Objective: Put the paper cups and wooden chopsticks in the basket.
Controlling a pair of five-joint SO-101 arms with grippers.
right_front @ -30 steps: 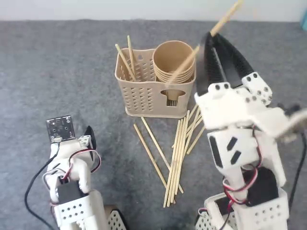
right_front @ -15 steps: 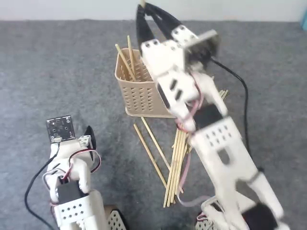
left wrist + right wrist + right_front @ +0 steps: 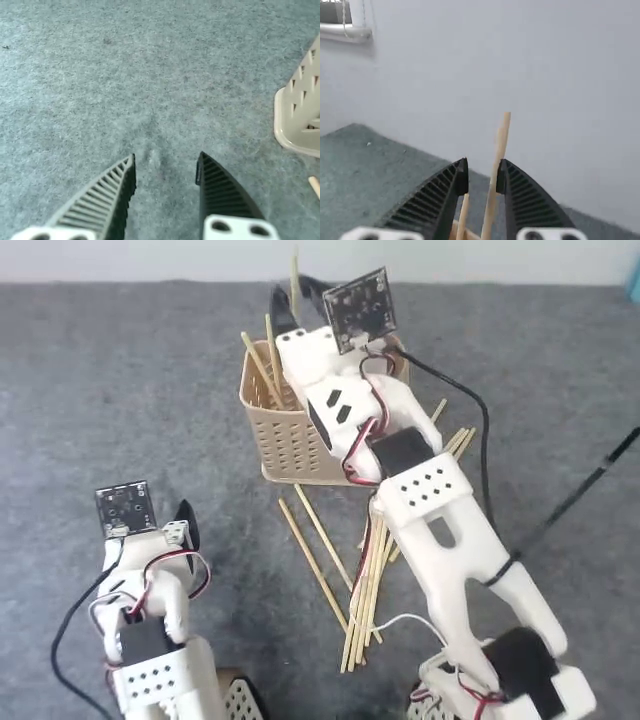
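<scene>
Right pincer (image 3: 483, 161) slightly parted around one upright chopstick (image 3: 501, 135) over one basket (image 3: 290, 445), left pincer (image 3: 167, 155) apart, about ten loose chopsticks (image 3: 360, 610) on carpet (image 3: 120, 390)

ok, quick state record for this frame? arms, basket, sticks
right claw: above the basket, one chopstick standing upright at it; grip unclear
left claw: open, low over the carpet, apart from the basket
basket: upright, leaning chopsticks in one end
loose chopsticks: a bunch on the carpet in front of the basket
</scene>
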